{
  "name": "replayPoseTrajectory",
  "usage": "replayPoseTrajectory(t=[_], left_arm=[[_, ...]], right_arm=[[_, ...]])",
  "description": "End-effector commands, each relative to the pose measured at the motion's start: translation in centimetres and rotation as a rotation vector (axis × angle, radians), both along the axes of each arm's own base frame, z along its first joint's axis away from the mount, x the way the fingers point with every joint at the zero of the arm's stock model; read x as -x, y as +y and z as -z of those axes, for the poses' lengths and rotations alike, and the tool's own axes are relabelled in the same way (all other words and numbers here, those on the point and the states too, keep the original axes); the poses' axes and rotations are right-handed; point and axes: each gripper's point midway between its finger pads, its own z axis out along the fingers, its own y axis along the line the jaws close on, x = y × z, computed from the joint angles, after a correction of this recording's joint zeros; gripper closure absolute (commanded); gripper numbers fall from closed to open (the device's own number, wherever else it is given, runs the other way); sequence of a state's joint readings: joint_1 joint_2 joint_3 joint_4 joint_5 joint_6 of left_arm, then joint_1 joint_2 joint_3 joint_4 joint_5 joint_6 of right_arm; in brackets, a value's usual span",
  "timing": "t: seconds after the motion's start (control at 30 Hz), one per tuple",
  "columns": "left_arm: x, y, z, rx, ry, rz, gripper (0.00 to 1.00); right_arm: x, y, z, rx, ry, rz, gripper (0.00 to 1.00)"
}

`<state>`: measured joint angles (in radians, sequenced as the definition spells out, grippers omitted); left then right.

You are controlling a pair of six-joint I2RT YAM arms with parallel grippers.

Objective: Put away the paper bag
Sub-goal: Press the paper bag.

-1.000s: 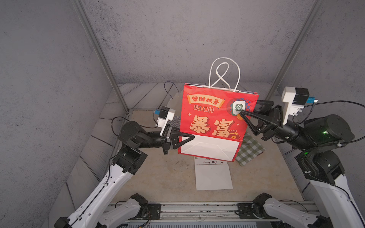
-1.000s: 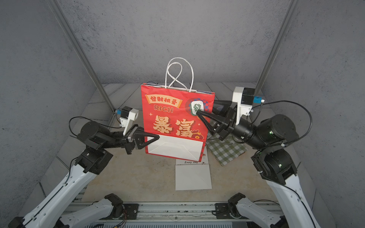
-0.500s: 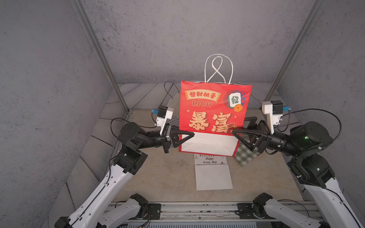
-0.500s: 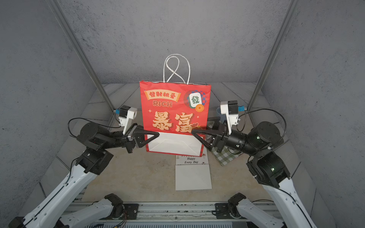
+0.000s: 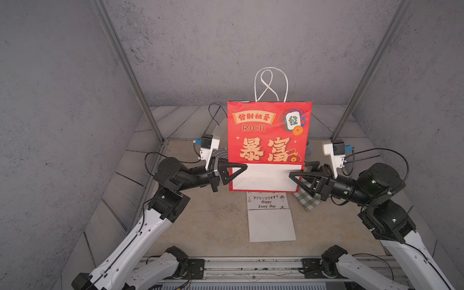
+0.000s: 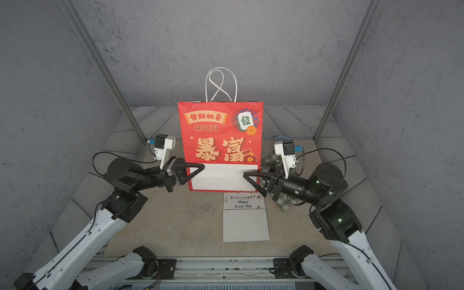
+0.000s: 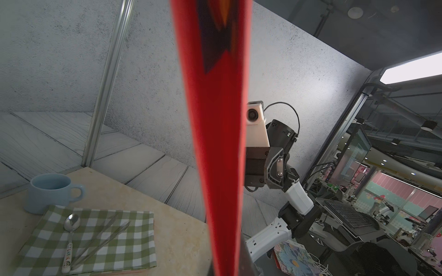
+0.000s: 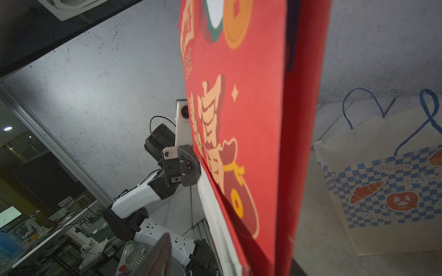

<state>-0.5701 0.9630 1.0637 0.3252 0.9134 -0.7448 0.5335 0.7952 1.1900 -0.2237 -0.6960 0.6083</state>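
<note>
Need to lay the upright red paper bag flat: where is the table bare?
Largest bare patch: beige tabletop between the left arm and the flat white "Happy Every Day" paper. A narrower strip lies between that paper and the right arm. Crowded: the right side, with a green checked cloth carrying a metal spoon and tongs, and a light blue mug.

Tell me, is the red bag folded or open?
Folded flat. The red bag has its white bottom panel flipped up against its front, and the left wrist view shows it as a thin edge.
</note>
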Motion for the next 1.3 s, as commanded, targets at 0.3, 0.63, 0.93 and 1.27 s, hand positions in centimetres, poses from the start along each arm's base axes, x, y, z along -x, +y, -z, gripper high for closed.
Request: replayPoseTrajectory(t=[0.3,0.63,0.93,1.27], left_arm=[[-1.0,0.1,0.4,0.028,0.055,-0.050,1.00],[-0.8,-0.2,1.2,0.003,0.084,-0.024,1.00],[-1.3,-0.4,2.3,-0.026,0.121,-0.031,0.94],[-3.4,0.0,5.6,-0.132,0.126,-0.171,0.01]], right_arm=[[-2.1,0.3,-0.7,-0.059,0.016,0.054,0.66],[-3.6,-0.5,-1.7,-0.110,0.012,0.147,0.66],[-3.7,-0.4,-1.4,-0.120,0.029,0.144,0.95],[-3.6,-3.2,3.1,0.074,0.142,0.312,1.00]])
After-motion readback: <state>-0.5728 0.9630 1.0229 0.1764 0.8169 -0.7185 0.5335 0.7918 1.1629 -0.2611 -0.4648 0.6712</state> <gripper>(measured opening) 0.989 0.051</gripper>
